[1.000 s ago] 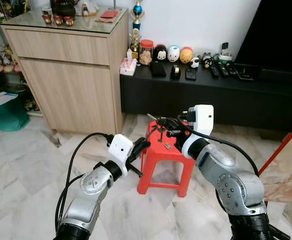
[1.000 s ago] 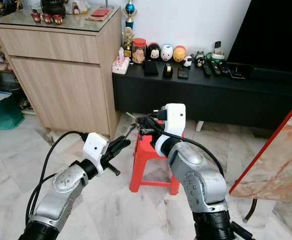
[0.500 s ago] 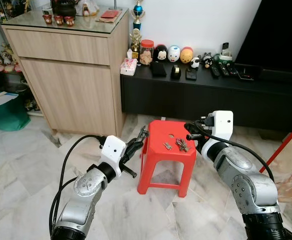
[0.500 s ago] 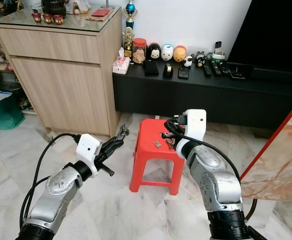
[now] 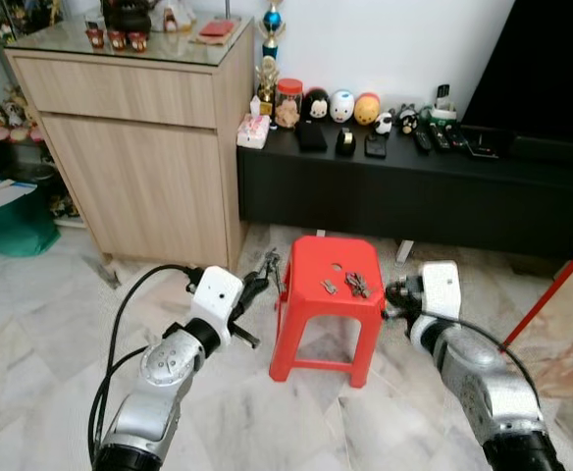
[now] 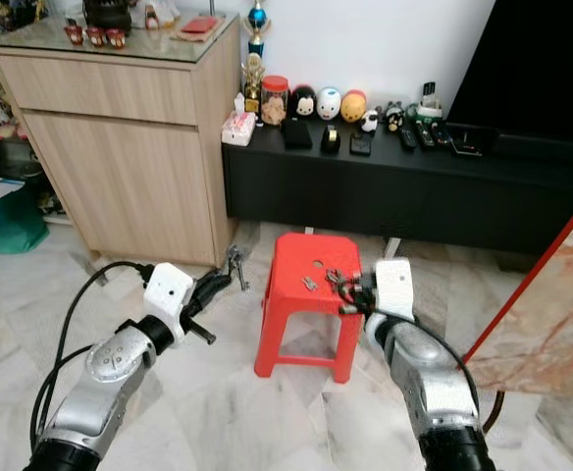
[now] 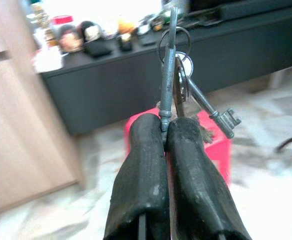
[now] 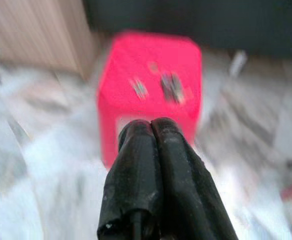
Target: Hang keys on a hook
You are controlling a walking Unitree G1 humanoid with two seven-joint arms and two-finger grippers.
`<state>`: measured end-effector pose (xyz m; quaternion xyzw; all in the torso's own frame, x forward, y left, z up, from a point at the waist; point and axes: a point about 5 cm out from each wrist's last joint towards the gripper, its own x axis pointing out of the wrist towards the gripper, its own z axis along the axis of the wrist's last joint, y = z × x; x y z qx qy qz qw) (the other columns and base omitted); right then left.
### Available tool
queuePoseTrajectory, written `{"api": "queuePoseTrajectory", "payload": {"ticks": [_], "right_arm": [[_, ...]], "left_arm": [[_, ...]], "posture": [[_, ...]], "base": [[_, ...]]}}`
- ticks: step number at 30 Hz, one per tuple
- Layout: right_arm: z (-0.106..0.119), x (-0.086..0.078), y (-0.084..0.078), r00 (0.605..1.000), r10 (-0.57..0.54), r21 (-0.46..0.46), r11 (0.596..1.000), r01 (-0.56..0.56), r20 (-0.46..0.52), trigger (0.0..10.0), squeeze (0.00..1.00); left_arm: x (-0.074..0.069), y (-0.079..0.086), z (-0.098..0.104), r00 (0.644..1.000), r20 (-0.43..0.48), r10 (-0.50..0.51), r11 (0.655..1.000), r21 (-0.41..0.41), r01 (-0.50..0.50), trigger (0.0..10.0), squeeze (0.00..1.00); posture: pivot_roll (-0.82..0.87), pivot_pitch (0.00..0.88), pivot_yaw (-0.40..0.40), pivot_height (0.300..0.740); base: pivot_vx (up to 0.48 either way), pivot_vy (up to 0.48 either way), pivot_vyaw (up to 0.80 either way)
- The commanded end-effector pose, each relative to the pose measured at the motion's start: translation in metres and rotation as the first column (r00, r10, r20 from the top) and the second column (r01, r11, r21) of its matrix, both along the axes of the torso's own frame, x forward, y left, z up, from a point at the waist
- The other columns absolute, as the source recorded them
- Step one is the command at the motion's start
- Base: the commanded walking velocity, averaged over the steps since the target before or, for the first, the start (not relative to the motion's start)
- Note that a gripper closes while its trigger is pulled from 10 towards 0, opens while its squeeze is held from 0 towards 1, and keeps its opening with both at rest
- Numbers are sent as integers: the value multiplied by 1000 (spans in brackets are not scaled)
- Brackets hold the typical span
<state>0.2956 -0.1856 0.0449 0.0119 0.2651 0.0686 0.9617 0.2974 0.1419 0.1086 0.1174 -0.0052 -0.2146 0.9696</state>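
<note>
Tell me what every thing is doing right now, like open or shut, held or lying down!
Left hand: shut on the bunch of grey metal keys.
Bunch of grey metal keys: held up off the floor, dangling from their ring.
Right hand: shut, holding nothing.
Red plastic stool: standing upright on the floor.
Small loose metal keys: lying flat on the stool's seat.
Light wooden cabinet: door and drawer closed.

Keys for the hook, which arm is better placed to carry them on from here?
Left. The left gripper is shut on a bunch of keys, held beside the red stool. The right gripper is shut with nothing in it.
</note>
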Motion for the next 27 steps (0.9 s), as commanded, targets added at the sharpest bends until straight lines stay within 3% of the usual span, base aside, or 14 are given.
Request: {"api": "queuePoseTrajectory", "payload": {"ticks": [1, 2, 4, 6, 11, 15, 17, 20, 22, 23, 24, 25, 26, 27], "right_arm": [[-24, -13, -7, 997, -7, -39, 999, 4, -74, 10000, 0], [-44, -25, -11, 989, -11, -83, 997, -2, -146, 10000, 0], [-49, -29, -12, 986, -9, -104, 995, -9, -167, 10000, 0], [-79, -54, -16, 959, -27, -134, 991, -11, -281, 10000, 0], [-97, -75, -15, 933, -33, -149, 989, -22, -359, 10000, 0], [-109, -91, -12, 912, -43, -140, 990, -16, -409, 10000, 0], [-114, -96, -12, 901, -53, -143, 990, -10, -431, 10000, 0], [-120, -105, -12, 886, -46, -158, 987, -31, -462, 10000, 0], [-123, -109, -11, 878, -39, -166, 985, -46, -477, 10000, 0], [-123, -109, -11, 878, -39, -166, 985, -46, -477, 10000, 0], [-124, -112, -11, 873, -37, -168, 985, -52, -486, 10000, 0], [-125, -113, -11, 874, -33, -170, 984, -57, -485, 10000, 0], [-125, -113, -11, 874, -33, -170, 984, -57, -485, 10000, 0], [-127, -114, -11, 875, -26, -170, 983, -65, -484, 10000, 0]], "left_arm": [[3, 5, 2, 999, 23, 46, 999, 13, -47, 2118, 0], [3, 6, 2, 998, 23, 62, 998, 13, -62, 10000, 0], [4, 6, 2, 998, 21, 63, 998, 16, -64, 10000, 0], [5, 6, 0, 999, 25, 48, 995, 86, -50, 10000, 0], [5, 7, -1, 999, 24, 26, 988, 152, -30, 10000, 0], [2, 15, -21, 997, -83, 2, 969, 246, 18, 10000, 0], [-3, 26, -45, 977, -211, 34, 951, 307, 33, 10000, 0], [-20, 50, -87, 904, -407, 131, 907, 417, 56, 10000, 0], [-42, 73, -118, 818, -524, 236, 850, 519, 88, 10000, 0], [-42, 73, -118, 818, -524, 236, 850, 519, 88, 10000, 0], [-71, 90, -144, 734, -625, 264, 762, 602, 238, 10000, 0], [-83, 94, -152, 698, -666, 264, 746, 600, 290, 10000, 0], [-83, 94, -152, 698, -666, 264, 746, 600, 290, 10000, 0], [-101, 95, -164, 623, -732, 275, 814, 522, 254, 10000, 0]], "posture": [[19, 0, -113, 740], [23, 0, -113, 740], [23, 0, -113, 740], [31, 0, -110, 740], [38, 0, -106, 740], [36, 0, -95, 740], [38, 0, -91, 740], [40, 0, -85, 740], [44, 0, -82, 740], [44, 0, -82, 740], [39, 0, -79, 740], [39, 0, -79, 740], [39, 0, -79, 740], [42, 0, -78, 740]], "base": [[0, 0, 0], [0, 0, 0], [0, 0, 0], [0, 0, 0], [0, 0, 0], [0, 0, 0], [0, 0, 0], [0, 0, 0], [0, 0, 0], [0, 0, 0], [0, 0, 0], [0, 0, 0], [0, 0, 0], [0, 0, 0]]}}
